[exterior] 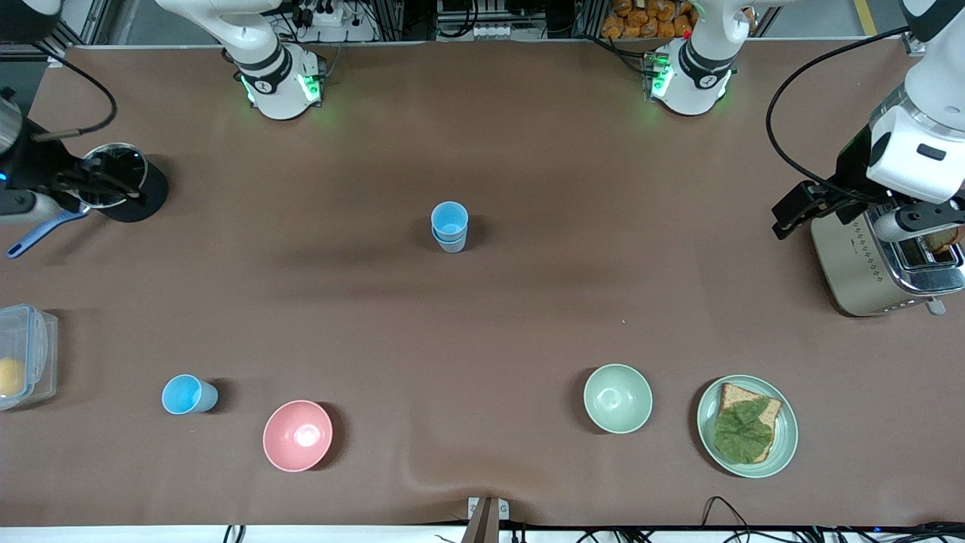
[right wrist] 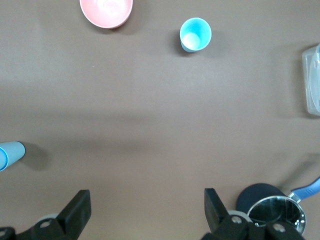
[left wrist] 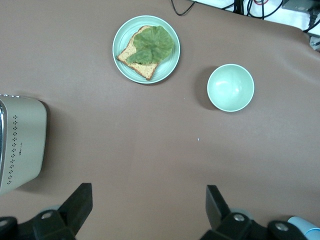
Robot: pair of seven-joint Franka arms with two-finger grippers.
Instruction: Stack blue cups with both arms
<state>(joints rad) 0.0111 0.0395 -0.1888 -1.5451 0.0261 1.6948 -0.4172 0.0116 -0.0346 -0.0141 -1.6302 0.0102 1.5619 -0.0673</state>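
Observation:
A bright sky blue cup sits nested in a paler grey-blue cup; this stack (exterior: 449, 226) stands upright at the middle of the table. Its edge shows in the left wrist view (left wrist: 306, 225) and the right wrist view (right wrist: 10, 155). Another sky blue cup (exterior: 188, 394) stands alone nearer the front camera, toward the right arm's end, beside the pink bowl (exterior: 297, 435); it also shows in the right wrist view (right wrist: 195, 34). My left gripper (exterior: 791, 215) is open and empty in the air beside the toaster (exterior: 882, 264); its jaws show spread in the left wrist view (left wrist: 148, 192). My right gripper (exterior: 75, 185) is open and empty by the saucepan (exterior: 117, 181); its jaws show spread in the right wrist view (right wrist: 146, 195).
A pale green bowl (exterior: 617, 397) and a green plate (exterior: 784, 445) with bread and lettuce sit near the front edge toward the left arm's end. A clear plastic container (exterior: 22, 354) sits at the right arm's end of the table.

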